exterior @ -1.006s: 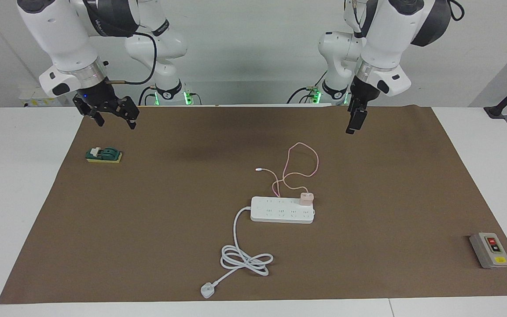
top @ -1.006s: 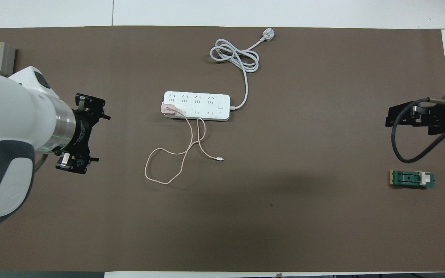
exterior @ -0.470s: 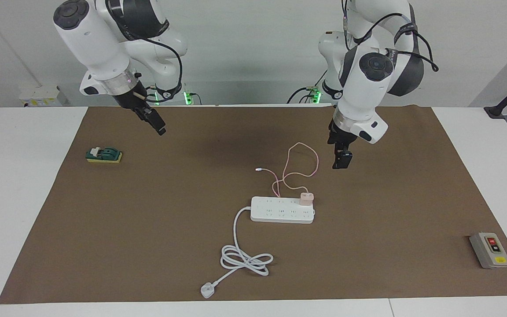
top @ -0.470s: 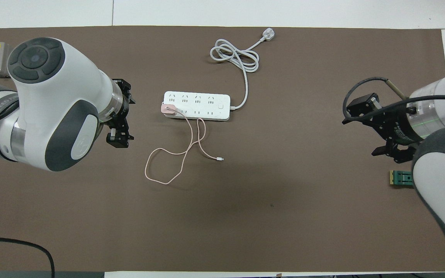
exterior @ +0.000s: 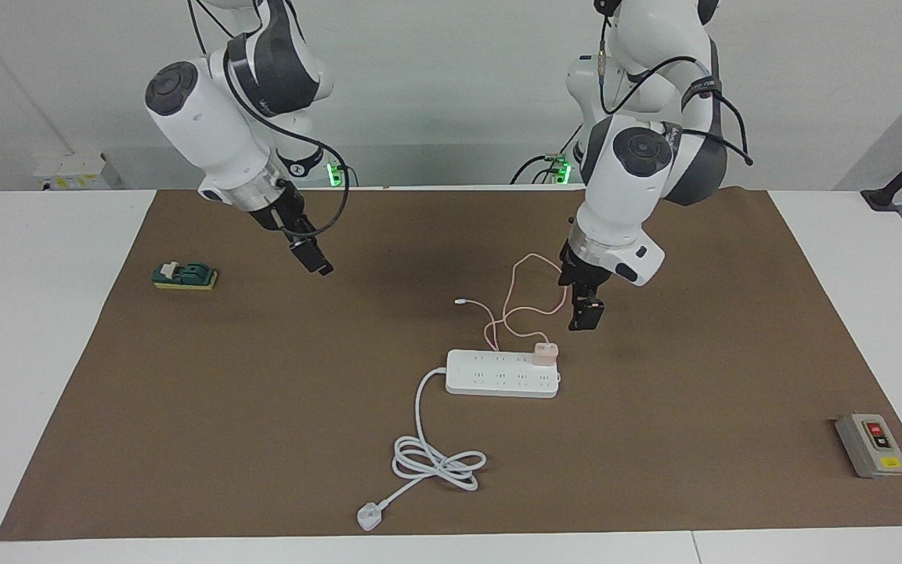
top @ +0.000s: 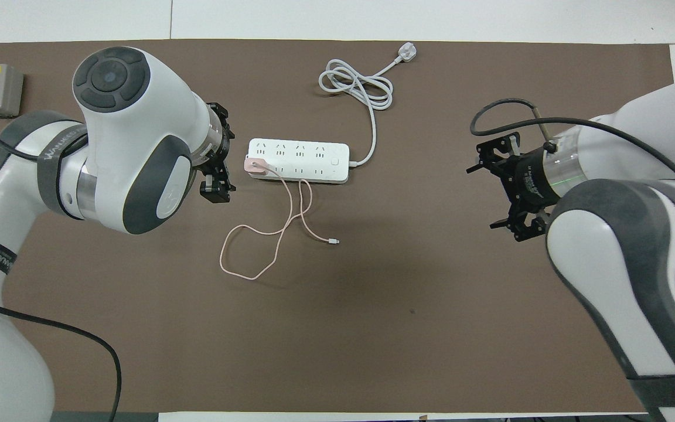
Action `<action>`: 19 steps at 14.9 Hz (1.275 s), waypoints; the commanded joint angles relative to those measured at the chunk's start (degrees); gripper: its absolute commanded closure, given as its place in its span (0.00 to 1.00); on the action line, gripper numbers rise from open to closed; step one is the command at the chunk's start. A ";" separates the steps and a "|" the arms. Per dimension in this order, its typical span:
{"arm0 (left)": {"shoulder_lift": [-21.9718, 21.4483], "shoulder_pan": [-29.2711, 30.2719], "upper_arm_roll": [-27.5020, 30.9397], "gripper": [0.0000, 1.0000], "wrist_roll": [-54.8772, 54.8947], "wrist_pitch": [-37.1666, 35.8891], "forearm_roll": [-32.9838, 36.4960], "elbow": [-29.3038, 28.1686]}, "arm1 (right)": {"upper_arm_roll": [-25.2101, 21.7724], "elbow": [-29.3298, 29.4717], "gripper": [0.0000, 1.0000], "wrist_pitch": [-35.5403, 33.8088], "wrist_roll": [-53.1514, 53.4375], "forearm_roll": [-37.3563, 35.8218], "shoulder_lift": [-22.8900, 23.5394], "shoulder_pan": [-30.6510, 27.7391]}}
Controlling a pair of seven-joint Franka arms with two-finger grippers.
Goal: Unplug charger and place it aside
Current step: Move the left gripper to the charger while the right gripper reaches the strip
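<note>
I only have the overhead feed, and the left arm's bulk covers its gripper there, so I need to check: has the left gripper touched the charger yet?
Observer: No. In the facing view the left gripper hangs in the air over the brown mat, apart from the charger and higher than it.
Operator: Is the charger seated in the strip?
Observer: It stands upright on the power strip, at the end toward the left arm; no prongs show.
Operator: And the right gripper?
Observer: The right gripper is up in the air too, over bare mat, touching nothing.
</note>
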 commanded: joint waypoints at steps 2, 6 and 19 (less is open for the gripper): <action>2.57 -1.29 0.97 0.00 -1.64 1.62 -0.19 1.51 | 0.06 -0.58 0.00 7.54 11.84 2.73 3.06 3.66; 8.45 -2.96 1.58 0.00 -3.66 0.91 0.86 4.83 | 0.15 0.03 0.00 14.22 11.14 7.46 9.30 5.25; 12.15 -2.61 1.41 0.02 -3.58 6.19 2.44 5.02 | 0.15 16.55 0.00 22.24 10.09 18.11 28.55 9.38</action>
